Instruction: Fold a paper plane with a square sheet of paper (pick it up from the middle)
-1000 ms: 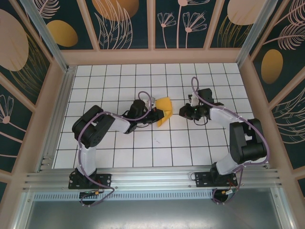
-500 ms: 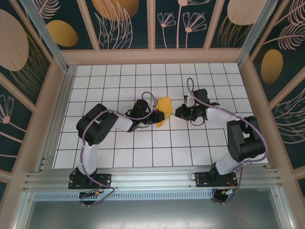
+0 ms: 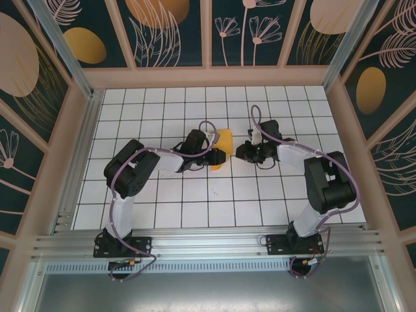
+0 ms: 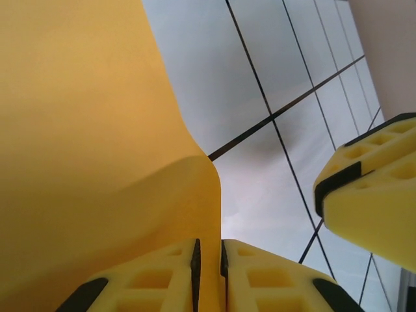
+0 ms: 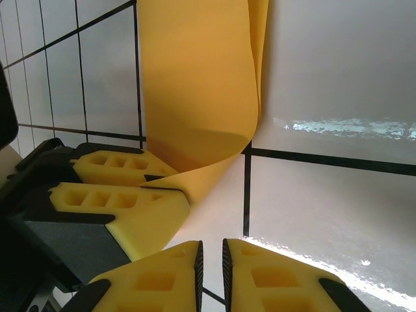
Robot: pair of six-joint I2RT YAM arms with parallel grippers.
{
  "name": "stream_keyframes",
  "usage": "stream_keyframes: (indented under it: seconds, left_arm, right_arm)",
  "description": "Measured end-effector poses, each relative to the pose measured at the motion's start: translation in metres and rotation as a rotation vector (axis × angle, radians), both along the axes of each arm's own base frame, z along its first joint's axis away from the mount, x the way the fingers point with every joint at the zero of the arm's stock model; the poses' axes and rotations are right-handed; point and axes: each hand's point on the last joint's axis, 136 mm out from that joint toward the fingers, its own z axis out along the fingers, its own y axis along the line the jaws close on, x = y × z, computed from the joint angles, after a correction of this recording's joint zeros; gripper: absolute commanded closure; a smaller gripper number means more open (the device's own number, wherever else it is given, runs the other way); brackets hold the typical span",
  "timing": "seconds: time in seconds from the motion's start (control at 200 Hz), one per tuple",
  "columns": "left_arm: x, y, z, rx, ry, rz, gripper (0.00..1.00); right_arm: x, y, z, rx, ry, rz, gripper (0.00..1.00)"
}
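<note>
left tool [image 4: 208, 250] slightly open round the sheet, right tool [image 5: 211, 250] part open (tips facing)

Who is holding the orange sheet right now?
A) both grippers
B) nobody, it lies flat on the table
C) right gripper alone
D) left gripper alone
D: the sheet curls between the fingers of the left gripper; the right gripper is part open and holds nothing.

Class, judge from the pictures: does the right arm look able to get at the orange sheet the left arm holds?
Probably yes. The right gripper sits close beside the sheet of paper, with nothing between them. Its fingers are part open, and the left gripper has one edge between its fingers.
</note>
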Motion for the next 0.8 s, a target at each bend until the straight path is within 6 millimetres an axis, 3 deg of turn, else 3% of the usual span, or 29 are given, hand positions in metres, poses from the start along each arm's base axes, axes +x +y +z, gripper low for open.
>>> stream_keyframes:
  seconds: [0.5, 0.801]
  left_arm:
    - [0.012, 0.003, 0.008, 0.175, -0.054, -0.09, 0.7]
    - [0.011, 0.008, 0.012, 0.254, -0.065, -0.14, 0.74]
  right_arm:
    - [-0.001, 0.004, -0.001, -0.008, -0.006, 0.01, 0.8]
    - [-0.001, 0.004, -0.002, -0.011, -0.007, 0.01, 0.8]
